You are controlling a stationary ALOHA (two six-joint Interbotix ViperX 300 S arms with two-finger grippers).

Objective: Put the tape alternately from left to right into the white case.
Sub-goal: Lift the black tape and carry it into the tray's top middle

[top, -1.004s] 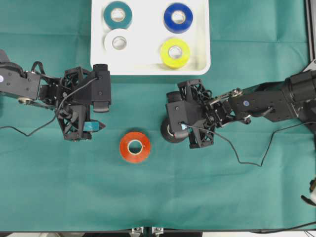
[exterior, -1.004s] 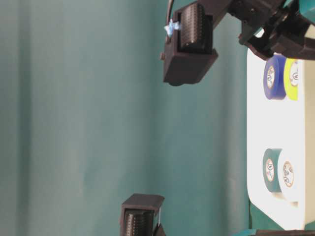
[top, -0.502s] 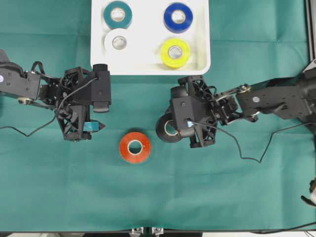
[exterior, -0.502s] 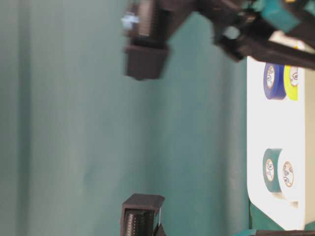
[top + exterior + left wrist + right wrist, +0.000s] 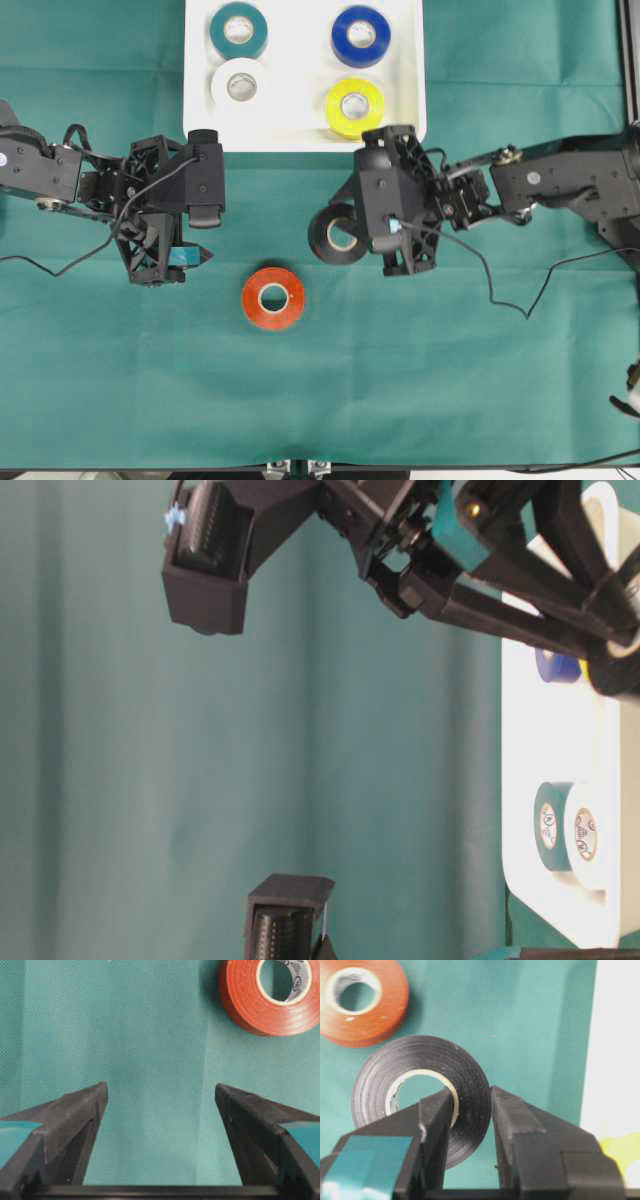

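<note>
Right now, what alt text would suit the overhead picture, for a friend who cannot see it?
The right gripper holds a black tape roll above a green cloth, just below the white case holding teal, white, blue and yellow rolls. The left gripper waits open beside an orange roll on the cloth.

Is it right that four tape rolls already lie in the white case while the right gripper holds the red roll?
Not quite. The right gripper is shut on the black roll, as the right wrist view shows. The red roll lies free on the cloth. Four rolls do lie in the white case.
</note>
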